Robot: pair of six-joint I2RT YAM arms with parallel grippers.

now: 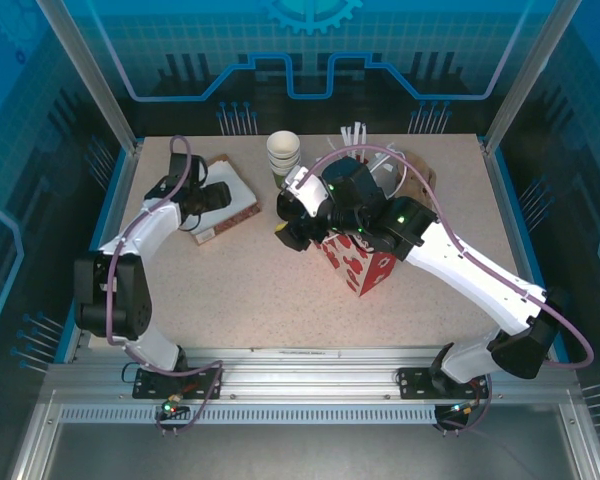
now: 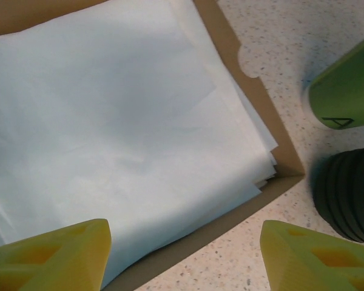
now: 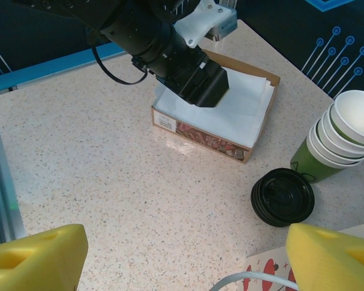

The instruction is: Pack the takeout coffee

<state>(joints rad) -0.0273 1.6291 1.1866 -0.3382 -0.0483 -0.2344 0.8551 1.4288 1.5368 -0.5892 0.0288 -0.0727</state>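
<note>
- Toward the middle-back of the desk [image 3: 97,182] we look for the takeout coffee, and we cannot tell where a lidded green cup stands. What reads clearly is a low black lid stack [image 3: 282,197], ribbed and black right down to the desk, just beside the lidless cup stack [image 3: 337,136].
- Our right hand [image 3: 183,257] hovers over bare desk, fingers spread wide and gripping nothing; the lid stack lies ahead and to its right.
- To do this step well, we judge, the right hand should centre over the round rim before descending, keeping clear of the cup stack — a nudge could topple it.
- Our left hand [image 2: 183,254] is likewise spread and unladen, low over the napkins [image 2: 109,121] in their brown box [image 3: 200,136].
- Under the right forearm stands a red-and-white patterned container [image 1: 365,268] — the likely place to pack into.
</note>
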